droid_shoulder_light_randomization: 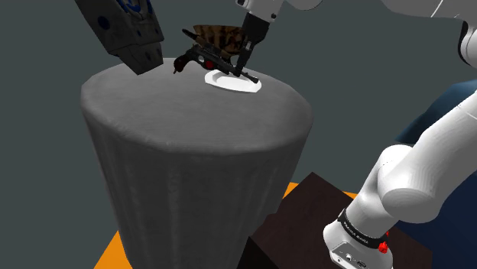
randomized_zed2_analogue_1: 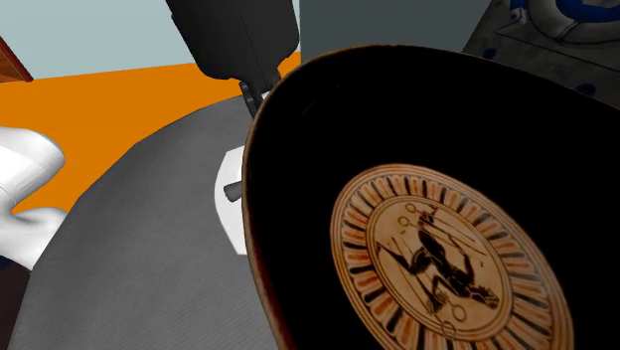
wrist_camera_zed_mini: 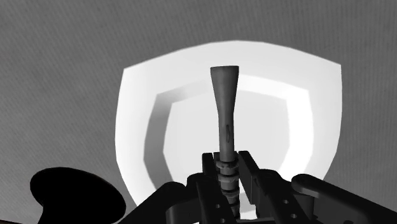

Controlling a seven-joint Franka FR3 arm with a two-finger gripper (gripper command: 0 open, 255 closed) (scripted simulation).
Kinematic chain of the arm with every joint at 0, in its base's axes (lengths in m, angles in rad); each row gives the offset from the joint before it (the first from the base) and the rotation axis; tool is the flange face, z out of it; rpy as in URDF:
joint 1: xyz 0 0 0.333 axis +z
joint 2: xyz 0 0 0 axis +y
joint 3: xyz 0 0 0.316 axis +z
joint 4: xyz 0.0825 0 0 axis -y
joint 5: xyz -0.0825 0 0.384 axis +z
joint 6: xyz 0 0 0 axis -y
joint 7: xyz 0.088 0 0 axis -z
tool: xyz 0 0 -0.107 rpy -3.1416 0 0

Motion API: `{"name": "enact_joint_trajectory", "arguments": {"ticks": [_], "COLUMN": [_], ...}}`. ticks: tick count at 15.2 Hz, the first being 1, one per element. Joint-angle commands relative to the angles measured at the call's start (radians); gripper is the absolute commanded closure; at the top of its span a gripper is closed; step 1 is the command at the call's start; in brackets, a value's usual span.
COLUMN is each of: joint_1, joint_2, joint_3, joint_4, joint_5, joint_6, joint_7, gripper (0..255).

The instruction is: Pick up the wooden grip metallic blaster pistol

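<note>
Your fingers (wrist_camera_zed_mini: 212,181) stand narrow and clasp the pistol (wrist_camera_zed_mini: 224,108) by the ribbed root of its barrel, one on each side. From there the barrel runs straight out over the white dish (wrist_camera_zed_mini: 137,108), with its flared muzzle above the dish's hollow.

In the shoulder view the gripper (droid_shoulder_light_randomization: 246,65) comes down steeply over that dish, which lies toward 1 o'clock on the grey worktop (droid_shoulder_light_randomization: 176,122). The pistol's body and dark red grip (droid_shoulder_light_randomization: 180,66) reach out from the gripper toward 9 o'clock, so most of the weight sits to one side of your hold.

I judge the lift to be the step in hand. Keep the squeeze firm, raise straight up and slowly, and expect the grip end to sag or swing. I cannot tell whether the pistol has left the worktop.

Beyond, at 11 o'clock from the gripper, stands a dark painted bowl (droid_shoulder_light_randomization: 218,34). Give it room as you rise.
</note>
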Motion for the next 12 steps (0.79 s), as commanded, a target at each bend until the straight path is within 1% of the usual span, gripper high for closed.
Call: {"name": "enact_joint_trajectory", "arguments": {"ticks": [1,12], "joint_1": [0.000,0.000], "joint_2": [0.002,0.034], "joint_3": [0.000,-0.002], "joint_4": [0.002,0.185], "joint_5": [0.000,-0.003], "joint_6": [-0.002,-0.153], "joint_7": [0.001,0.016], "gripper": [255,255]}}
